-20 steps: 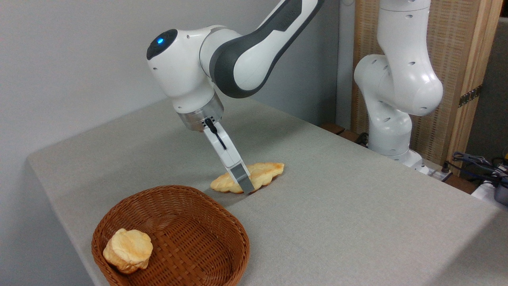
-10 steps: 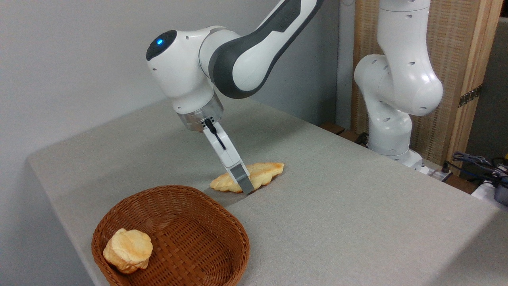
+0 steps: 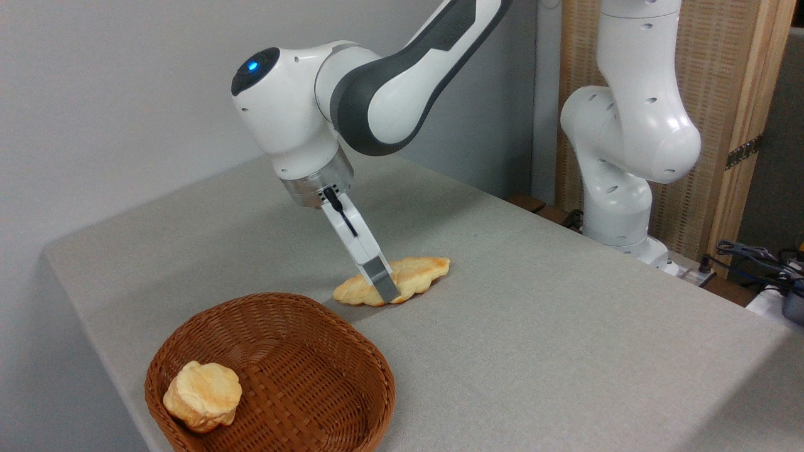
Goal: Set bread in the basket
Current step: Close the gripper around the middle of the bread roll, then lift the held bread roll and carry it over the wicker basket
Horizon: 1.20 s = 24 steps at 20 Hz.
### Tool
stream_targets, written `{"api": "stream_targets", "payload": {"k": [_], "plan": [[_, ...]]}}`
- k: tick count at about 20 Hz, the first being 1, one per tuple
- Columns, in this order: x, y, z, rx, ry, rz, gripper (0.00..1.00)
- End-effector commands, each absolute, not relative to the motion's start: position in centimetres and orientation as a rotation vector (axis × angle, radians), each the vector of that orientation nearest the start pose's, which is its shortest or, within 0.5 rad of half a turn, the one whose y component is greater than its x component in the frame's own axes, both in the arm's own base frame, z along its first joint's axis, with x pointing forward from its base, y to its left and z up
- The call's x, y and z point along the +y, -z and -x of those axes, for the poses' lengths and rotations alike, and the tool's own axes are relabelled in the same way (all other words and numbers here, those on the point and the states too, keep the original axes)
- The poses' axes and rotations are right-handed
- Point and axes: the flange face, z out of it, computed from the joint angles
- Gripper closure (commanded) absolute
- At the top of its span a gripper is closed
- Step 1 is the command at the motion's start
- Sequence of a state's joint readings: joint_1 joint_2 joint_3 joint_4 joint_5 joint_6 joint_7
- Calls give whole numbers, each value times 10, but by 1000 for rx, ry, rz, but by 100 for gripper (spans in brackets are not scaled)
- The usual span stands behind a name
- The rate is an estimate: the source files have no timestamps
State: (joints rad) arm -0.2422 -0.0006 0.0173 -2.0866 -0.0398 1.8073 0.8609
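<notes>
golden bread (image 3: 411, 278) under gripper (image 3: 389, 293) (tabletop).

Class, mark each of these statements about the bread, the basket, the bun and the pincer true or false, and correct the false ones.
1. The bread lies in the basket. False: it lies on the table, beyond the basket.
2. A bun sits in the basket. True.
3. The pincer is down at the bread's middle. True; only one finger shows, so its grip cannot be judged.
4. The bun touches the bread. False: they are well apart.
5. The basket stands nearer the camera than the bread. True.
</notes>
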Motion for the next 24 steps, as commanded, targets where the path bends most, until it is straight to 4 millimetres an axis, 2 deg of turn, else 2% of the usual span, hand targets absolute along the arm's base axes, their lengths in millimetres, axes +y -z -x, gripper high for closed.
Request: {"api": "stream_targets", "payload": {"k": [1,6,12,14,21,24], "plan": [[-117,-406,-497,1678,-415,2783,53],[-117,-417,-496,1679,-394,2785,53],[-120,-450,-494,1690,-341,2814,53],[-122,-468,-496,1687,-275,2830,53],[-111,-520,-524,1628,-11,2850,49],[-89,-531,-539,1545,125,2861,48]]}}
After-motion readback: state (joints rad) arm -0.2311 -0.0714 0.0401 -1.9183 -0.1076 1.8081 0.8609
